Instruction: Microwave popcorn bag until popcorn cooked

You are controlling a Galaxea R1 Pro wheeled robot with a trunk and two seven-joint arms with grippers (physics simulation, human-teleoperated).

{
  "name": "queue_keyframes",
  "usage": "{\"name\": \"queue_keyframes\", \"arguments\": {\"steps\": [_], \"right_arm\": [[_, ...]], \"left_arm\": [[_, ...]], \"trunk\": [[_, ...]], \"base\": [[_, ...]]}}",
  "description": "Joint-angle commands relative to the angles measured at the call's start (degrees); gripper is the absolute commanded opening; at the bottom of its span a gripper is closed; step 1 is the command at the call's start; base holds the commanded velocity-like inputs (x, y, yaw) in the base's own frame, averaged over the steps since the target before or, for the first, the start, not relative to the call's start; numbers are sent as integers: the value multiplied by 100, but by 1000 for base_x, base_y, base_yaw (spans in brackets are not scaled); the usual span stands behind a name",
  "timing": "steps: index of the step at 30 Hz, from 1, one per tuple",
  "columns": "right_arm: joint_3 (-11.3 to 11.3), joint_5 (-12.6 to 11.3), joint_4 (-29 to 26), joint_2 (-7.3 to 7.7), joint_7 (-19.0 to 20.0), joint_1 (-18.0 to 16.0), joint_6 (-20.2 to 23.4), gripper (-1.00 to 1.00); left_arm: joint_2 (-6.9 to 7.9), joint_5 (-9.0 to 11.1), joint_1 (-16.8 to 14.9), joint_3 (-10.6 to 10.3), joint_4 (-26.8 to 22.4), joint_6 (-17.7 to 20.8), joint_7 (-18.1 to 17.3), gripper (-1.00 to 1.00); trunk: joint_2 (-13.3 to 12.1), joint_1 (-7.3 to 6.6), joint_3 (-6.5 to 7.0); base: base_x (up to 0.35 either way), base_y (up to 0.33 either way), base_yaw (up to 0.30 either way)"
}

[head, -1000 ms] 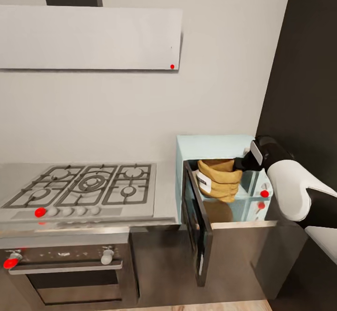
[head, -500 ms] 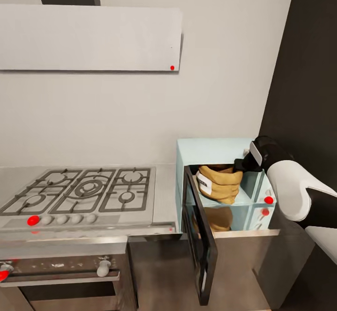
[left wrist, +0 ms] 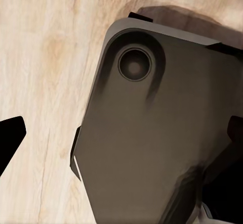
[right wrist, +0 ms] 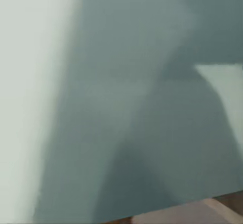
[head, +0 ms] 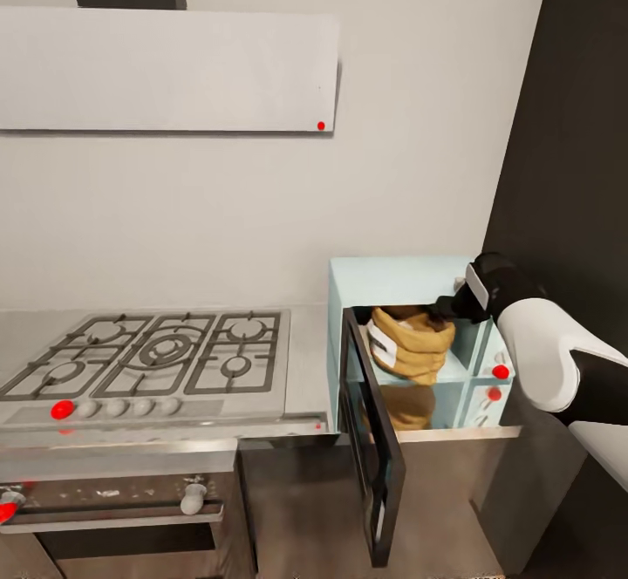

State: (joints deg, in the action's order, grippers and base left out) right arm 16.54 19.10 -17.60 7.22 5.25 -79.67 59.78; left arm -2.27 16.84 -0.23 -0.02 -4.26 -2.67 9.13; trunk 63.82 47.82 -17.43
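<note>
1. Your right gripper (head: 447, 304) reaches into the open microwave (head: 397, 275), touching the rim of the popcorn bag (head: 412, 343) inside.
2. The bag leans more than half a second ago, and its top has shifted right.
3. Its fingers are hidden, so I cannot tell whether they grip or let go.

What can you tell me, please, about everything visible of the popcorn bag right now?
The popcorn bag is a small tan-brown soft sack with wrinkled sides, a thick rolled rim and a white label patch facing the open door. It sits inside the pale mint-blue microwave, leaning slightly, with its dark mouth upward. The right hand is at its rim; whether it grips cannot be told.
</note>
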Motion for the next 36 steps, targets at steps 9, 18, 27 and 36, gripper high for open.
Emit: {"name": "queue_keyframes", "arguments": {"steps": [9, 18, 27, 36], "right_arm": [[45, 173, -270, -1, 519, 2, 22, 100], [343, 172, -1372, 73, 1797, 536, 22, 100], [351, 84, -1422, 5, 1826, 1853, -1459, 100], [384, -281, -1513, -343, 1827, 2627, -3597, 100]], "left_arm": [[-2, 30, -4, 11, 1, -19, 18, 100], [-2, 30, -4, 11, 3, -22, 18, 100], [-2, 30, -4, 11, 5, -22, 18, 100], [-2, 28, -4, 4, 3, -23, 10, 100]], "trunk": [[1, 36, -9], [1, 36, -9], [1, 36, -9], [1, 36, -9]], "base": [[-312, 0, 0], [-317, 0, 0], [-254, 0, 0], [-60, 0, 0]]}}
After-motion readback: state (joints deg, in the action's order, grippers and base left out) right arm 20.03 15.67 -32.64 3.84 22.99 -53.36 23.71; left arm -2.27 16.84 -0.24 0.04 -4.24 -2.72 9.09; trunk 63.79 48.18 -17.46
